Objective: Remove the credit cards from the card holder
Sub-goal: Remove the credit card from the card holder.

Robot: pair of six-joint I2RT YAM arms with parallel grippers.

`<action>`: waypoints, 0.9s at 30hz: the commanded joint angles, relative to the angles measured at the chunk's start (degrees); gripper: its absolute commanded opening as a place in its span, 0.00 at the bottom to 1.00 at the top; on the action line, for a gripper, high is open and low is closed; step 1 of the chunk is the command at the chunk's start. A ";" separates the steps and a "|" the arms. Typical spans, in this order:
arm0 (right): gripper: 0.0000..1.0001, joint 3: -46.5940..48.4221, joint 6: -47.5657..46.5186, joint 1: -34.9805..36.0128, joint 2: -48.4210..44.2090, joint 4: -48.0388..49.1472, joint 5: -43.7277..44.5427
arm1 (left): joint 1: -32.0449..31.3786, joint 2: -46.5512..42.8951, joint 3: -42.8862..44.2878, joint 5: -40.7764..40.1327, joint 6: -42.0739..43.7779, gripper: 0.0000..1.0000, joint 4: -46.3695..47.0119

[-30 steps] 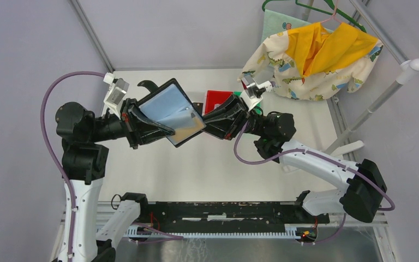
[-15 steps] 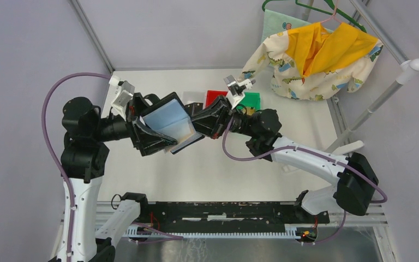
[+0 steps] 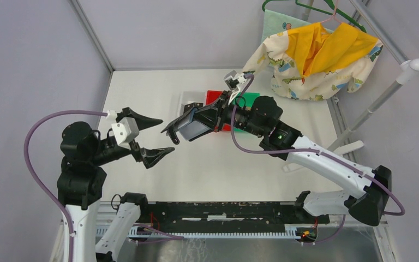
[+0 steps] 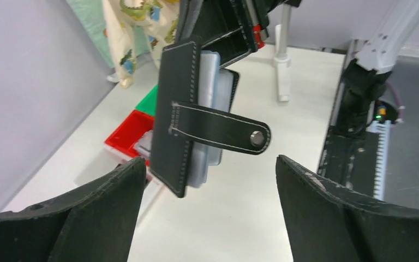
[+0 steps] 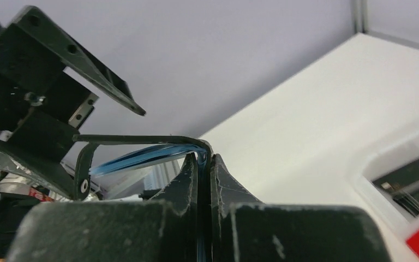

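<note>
Top external view, nearest the bases first: the left fingers (image 3: 163, 135) are spread wide with nothing held, aimed toward 3 o'clock. Just past their tips the card holder (image 3: 195, 129) is hung in the air above the desk (image 3: 207, 169), so it's not resting on anything. In the left wrist view it's seen nearly folded shut, black cover facing the camera, with the closure tab (image 4: 218, 131) sticking out loose toward 3 o'clock and light blue-grey sleeves (image 4: 211, 82) peeking out behind the cover. The credit cards can't actually be made out, so they're probably tucked inside.

The right fingers (image 5: 204, 164) are pressed tight on one edge of the holder, and that's all the support it's got.

Further back, at about 12 o'clock from the holder, a white bin (image 3: 187, 99), a red bin (image 3: 214, 96) and a green bin (image 3: 252, 100) are lined up. Something flat and dark is lying in the white one; whether it's a card can't be told. A printed garment (image 3: 316, 54) is hung up at 2 o'clock.

What could go sideways:
- The tab or cover could get grabbed instead of a card, since the sleeves are barely exposed.
- With only an edge pinch, a tug could yank the holder loose and it'd be dropped.
- Cards could also be shaken out if it's tilted opening-down.
</note>
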 commanded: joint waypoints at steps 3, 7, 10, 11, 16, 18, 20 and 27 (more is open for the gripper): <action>0.00 9.58 -3.05 3.15 0.97 -11.95 9.56 | -0.16 -1.99 -4.84 -9.14 10.01 0.85 4.10; 0.00 13.44 -4.28 6.99 2.96 -17.73 14.28 | -0.18 -3.96 -9.44 -9.36 12.29 0.84 5.75; 0.00 15.69 -5.43 9.51 4.33 -20.26 17.40 | -0.16 -4.40 -11.75 -9.23 14.21 0.83 5.80; 0.00 16.04 -5.97 10.17 4.55 -20.68 17.72 | -0.14 -4.63 -12.37 -9.92 14.58 0.82 6.36; 0.00 16.01 -7.36 11.86 5.00 -21.29 17.06 | -0.18 -4.24 -11.85 -11.05 10.10 0.71 9.35; 0.00 15.03 -7.95 11.95 4.59 -20.41 16.26 | -0.13 -3.51 -10.80 -9.63 8.09 0.55 9.37; 0.00 13.92 -9.04 11.95 3.84 -19.88 16.15 | -0.21 -2.80 -9.62 -9.13 6.37 0.33 8.74; 0.03 7.68 -13.91 11.63 -0.47 -14.57 10.43 | -0.13 1.91 -2.81 1.80 7.71 0.03 -4.51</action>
